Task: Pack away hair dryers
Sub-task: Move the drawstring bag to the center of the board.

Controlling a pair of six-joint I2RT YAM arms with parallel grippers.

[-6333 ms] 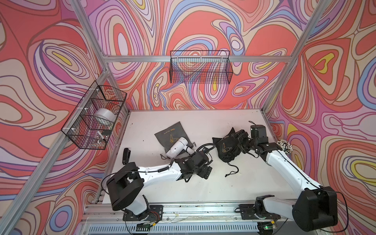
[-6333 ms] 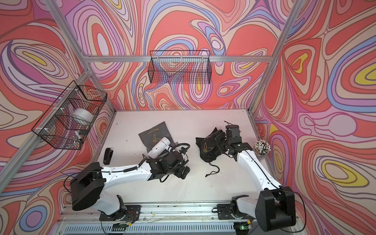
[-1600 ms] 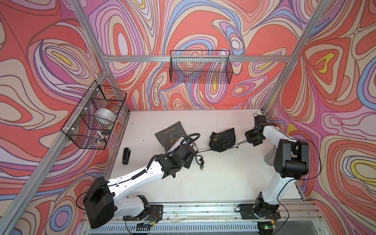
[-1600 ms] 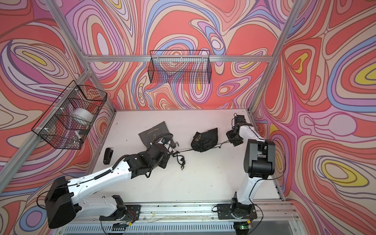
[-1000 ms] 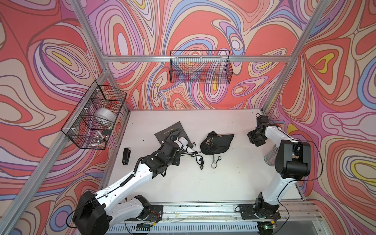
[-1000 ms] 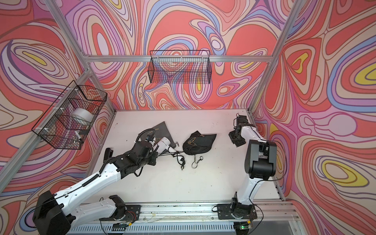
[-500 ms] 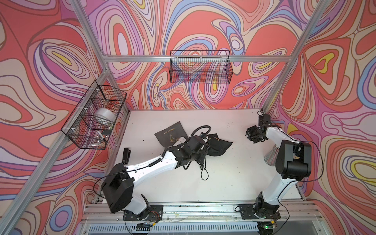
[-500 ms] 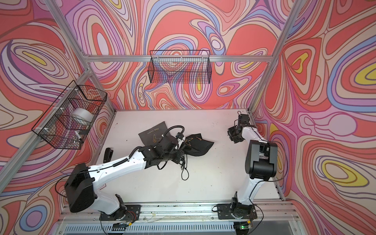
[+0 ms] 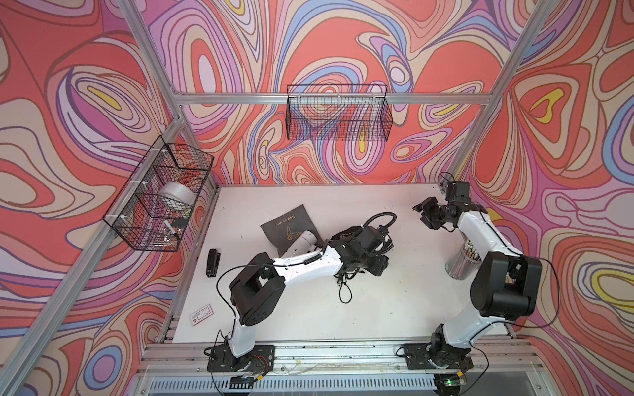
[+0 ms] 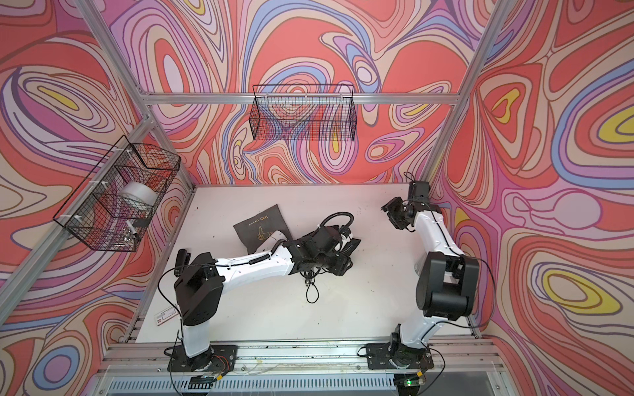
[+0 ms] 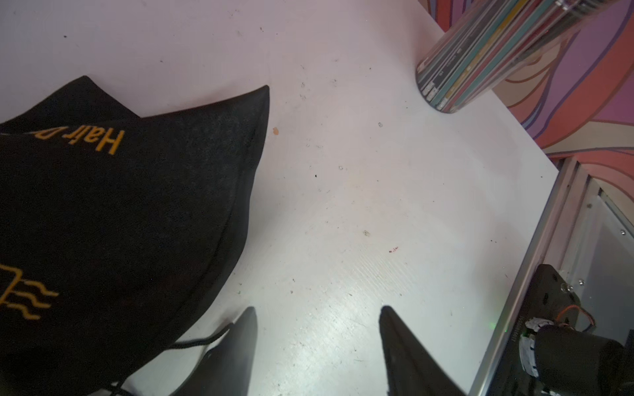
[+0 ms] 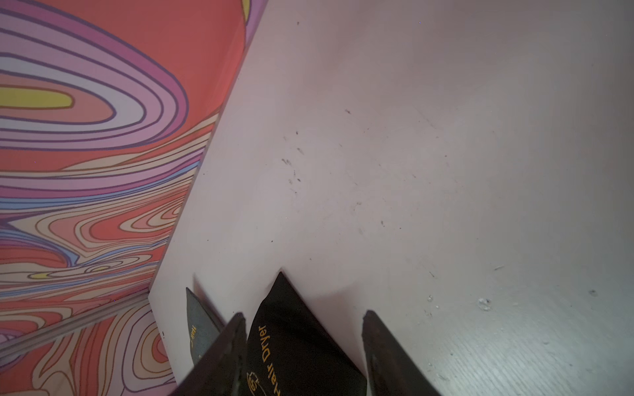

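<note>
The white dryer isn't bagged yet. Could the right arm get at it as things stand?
Probably not cleanly: the left gripper and black pouch lie between the right gripper and the white dryer, which rests on the grey pouch.

We're looking into a robotics lab test cell: an aluminium frame [image 9: 336, 98] boxes it in, the walls [image 9: 343, 44] are wrapped in swirling red-and-purple print, a scuffed white tabletop [image 9: 394, 308] sits inside, left arm [image 9: 308, 265] and right arm [image 9: 480, 233] bolted to a metal base rail [image 9: 343, 353] at the front, wire baskets [image 9: 338, 118] hanging off the frame
</note>
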